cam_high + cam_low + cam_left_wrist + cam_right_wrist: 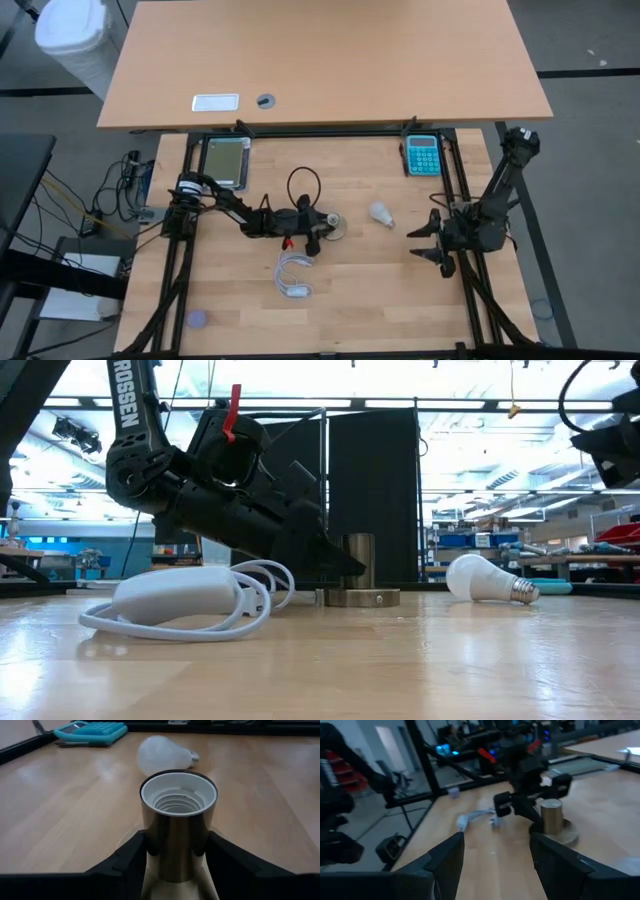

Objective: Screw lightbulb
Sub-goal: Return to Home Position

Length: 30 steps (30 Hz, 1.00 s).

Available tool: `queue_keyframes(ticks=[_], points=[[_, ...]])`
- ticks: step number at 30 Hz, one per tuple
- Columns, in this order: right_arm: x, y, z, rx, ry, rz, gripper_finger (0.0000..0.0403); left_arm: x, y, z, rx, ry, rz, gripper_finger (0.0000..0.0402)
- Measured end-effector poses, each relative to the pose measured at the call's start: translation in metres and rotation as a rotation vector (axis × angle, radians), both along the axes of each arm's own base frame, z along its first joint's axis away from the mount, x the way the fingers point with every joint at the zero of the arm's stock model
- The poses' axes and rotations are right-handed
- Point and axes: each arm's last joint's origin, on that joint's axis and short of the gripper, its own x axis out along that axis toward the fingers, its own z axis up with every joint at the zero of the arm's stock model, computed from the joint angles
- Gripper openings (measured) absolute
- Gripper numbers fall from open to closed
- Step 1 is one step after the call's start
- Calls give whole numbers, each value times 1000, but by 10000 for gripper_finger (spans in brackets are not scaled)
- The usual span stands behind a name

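Leftmost, a white coiled cable lies on the bench. Beside it, the left claw is clamped on the barrel of the silver lamp socket, one finger pressed to each side, the white threaded mouth facing up. Next comes the lightbulb: frosted white, pear-shaped, with a metal screw base. It lies on its side on the bench, near the socket but apart from it. Right claw sits at the bench's right edge, fingers spread wide.
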Motion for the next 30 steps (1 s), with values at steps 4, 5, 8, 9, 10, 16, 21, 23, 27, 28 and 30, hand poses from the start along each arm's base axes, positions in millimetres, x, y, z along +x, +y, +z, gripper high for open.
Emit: queue_keyframes(ticks=[4, 5, 8, 9, 10, 16, 21, 23, 27, 28, 30], points=[[-3, 0, -8, 1, -44, 39, 229, 0, -1, 0, -11, 0, -31, 189], [-4, 0, -7, 7, -52, 48, 229, 0, -1, 0, -14, -1, -31, 189], [-5, 1, -7, -7, -51, 63, 229, 0, -1, 0, -18, -4, -31, 194], [-5, 1, -7, -7, -52, 65, 229, 0, -1, 0, -18, -3, -31, 200], [-5, 1, -7, -6, -52, 67, 229, 0, -1, 0, -19, -3, -30, 208], [-6, 1, -8, -20, -45, 69, 229, -1, -2, -2, -36, 23, -37, 265], [-6, 1, -8, -44, -46, 70, 229, -2, -2, 7, -42, 27, -52, 284], [-5, 1, -7, -36, -51, 70, 229, -2, -2, 7, -43, 30, -51, 285], [-5, 1, -6, -24, -58, 69, 229, -2, -2, 6, -42, 35, -51, 286], [-5, 1, -6, -24, -58, 69, 229, -2, -2, 6, -42, 43, -50, 286], [-5, 1, -6, -24, -57, 69, 229, -2, -2, 6, -32, 46, -53, 286]])
